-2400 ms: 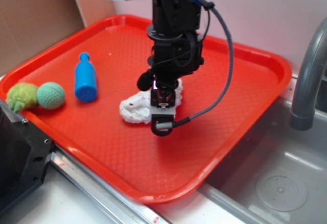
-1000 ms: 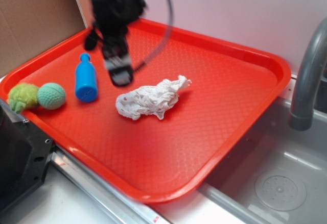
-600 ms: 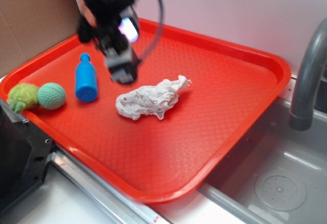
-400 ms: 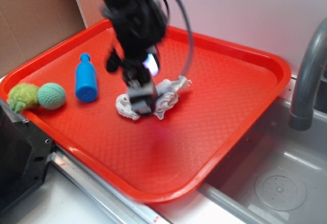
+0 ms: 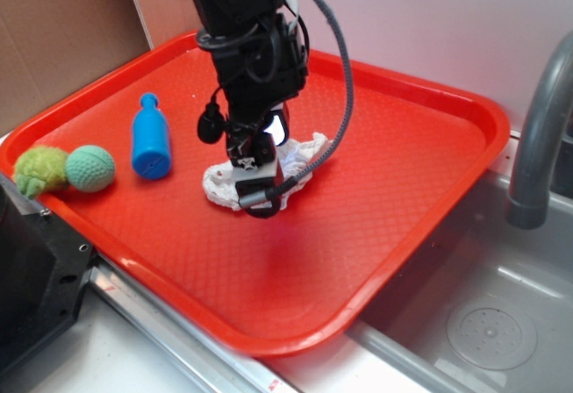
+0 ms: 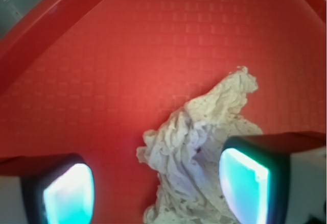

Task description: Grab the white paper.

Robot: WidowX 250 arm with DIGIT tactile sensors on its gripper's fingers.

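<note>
The white paper [image 5: 216, 186] is a wrinkly wad lying in the middle of the red tray [image 5: 421, 156]. My gripper [image 5: 254, 194] is down over its middle and covers part of it. In the wrist view the white paper [image 6: 198, 150] lies on the tray floor between my fingers, close against the right pad [image 6: 244, 185] and well apart from the left pad [image 6: 69, 193]. The gripper [image 6: 156, 191] is open, with a wide gap between the pads.
A blue toy bottle [image 5: 149, 138] lies left of the paper. A teal ball [image 5: 89, 167] and a lime green knobbly ball [image 5: 38, 170] sit at the tray's left edge. A grey faucet [image 5: 540, 129] and sink [image 5: 488, 317] are to the right.
The gripper swung from the back left of the tray, near the blue bottle, to the right and down over the white paper. The paper has stayed where it lay.
</note>
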